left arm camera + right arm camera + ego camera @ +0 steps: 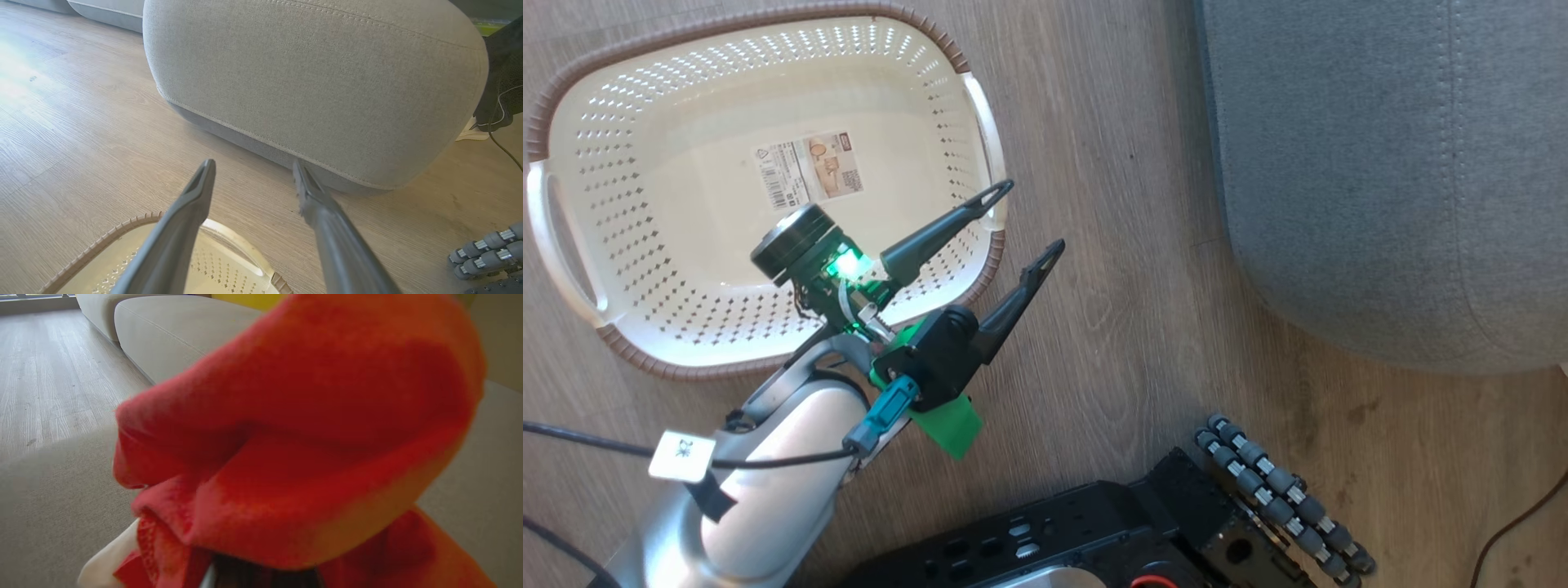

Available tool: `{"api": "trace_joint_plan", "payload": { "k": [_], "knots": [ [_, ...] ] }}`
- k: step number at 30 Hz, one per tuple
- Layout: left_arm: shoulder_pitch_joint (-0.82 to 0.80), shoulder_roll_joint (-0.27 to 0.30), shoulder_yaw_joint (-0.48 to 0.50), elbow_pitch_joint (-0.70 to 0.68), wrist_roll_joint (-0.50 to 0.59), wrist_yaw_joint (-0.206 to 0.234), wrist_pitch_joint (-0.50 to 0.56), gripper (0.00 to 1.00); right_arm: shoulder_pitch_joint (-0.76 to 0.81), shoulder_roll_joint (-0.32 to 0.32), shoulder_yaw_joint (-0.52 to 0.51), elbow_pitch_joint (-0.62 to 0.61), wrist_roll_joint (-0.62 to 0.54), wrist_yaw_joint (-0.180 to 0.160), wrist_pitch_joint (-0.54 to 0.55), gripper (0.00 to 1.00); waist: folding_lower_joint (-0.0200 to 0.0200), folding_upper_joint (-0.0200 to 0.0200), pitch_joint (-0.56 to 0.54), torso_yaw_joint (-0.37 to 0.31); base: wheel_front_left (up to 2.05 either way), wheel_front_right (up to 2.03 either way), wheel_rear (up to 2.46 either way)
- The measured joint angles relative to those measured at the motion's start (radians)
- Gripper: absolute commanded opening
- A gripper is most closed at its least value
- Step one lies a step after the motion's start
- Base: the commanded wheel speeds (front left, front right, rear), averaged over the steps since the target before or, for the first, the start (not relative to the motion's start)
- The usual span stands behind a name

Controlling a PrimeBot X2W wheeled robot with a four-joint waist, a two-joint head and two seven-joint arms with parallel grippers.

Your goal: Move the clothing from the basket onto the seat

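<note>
The basket [645, 269] sits empty, with the left gripper [1035, 215] spread wide by its rim. The right gripper [261, 575], clamped on the bunched clothing [310, 428] above the seat [53, 498], should probably lower well inboard before releasing, so the fabric cannot slide off.

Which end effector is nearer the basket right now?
Left. The left end effector, open, hangs over the rim of the basket; the right end effector is by the seat, shut on the clothing.
</note>
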Motion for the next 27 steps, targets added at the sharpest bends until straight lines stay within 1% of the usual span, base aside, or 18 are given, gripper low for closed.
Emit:
{"api": "trace_joint_plan", "payload": {
  "k": [3,8,16,17,19,20,25,27],
  "knots": [
    [0.0,-0.001,-0.001,0.0,-0.007,0.007,0.0,1.0,-0.014,-0.004,-0.001,0.057,-0.007,0.0,0.01,0.0,0.0001,0.0,0.0,0.004,0.0,0.0,0.0],
    [0.0,-0.002,-0.006,0.001,-0.01,0.012,0.0,1.0,-0.03,-0.009,-0.007,0.116,-0.015,0.0,0.01,0.0,0.0001,0.0,-0.005,0.007,0.0,0.0,0.0],
    [0.0,-0.021,-0.027,0.002,-0.021,0.022,0.0,1.0,-0.031,-0.025,-0.002,0.154,-0.03,0.0,-0.008,0.0,0.0,0.0,-0.038,0.019,0.0,0.0,0.0],
    [0.0,-0.023,-0.029,0.002,-0.025,0.023,0.0,1.0,-0.031,-0.027,-0.002,0.156,-0.034,0.0,-0.01,0.14,0.0,0.0,-0.044,0.022,0.0,0.0,0.0],
    [0.001,-0.027,-0.03,0.004,-0.026,0.023,0.0,1.0,-0.029,-0.035,-0.003,0.164,-0.044,0.0,-0.012,0.47,0.0,0.0,-0.058,0.027,0.0,0.0,0.0],
    [0.001,-0.029,-0.03,0.004,-0.026,0.023,0.0,1.0,-0.029,-0.037,-0.003,0.165,-0.049,0.0,-0.013,1.0,0.0,0.0,-0.064,0.029,0.0,0.0,0.0],
    [0.003,-0.052,-0.031,0.005,-0.033,0.023,0.0,1.0,-0.022,-0.038,0.006,0.167,-0.078,0.0,-0.018,1.0,0.0,0.0,-0.105,0.039,0.0,0.0,0.0],
    [0.004,-0.064,-0.032,0.006,-0.036,0.023,0.0,1.0,0.004,-0.039,0.011,0.168,-0.093,0.0,-0.021,1.0,0.0,0.0,-0.133,0.044,0.0,0.0,0.0]
  ]
}}
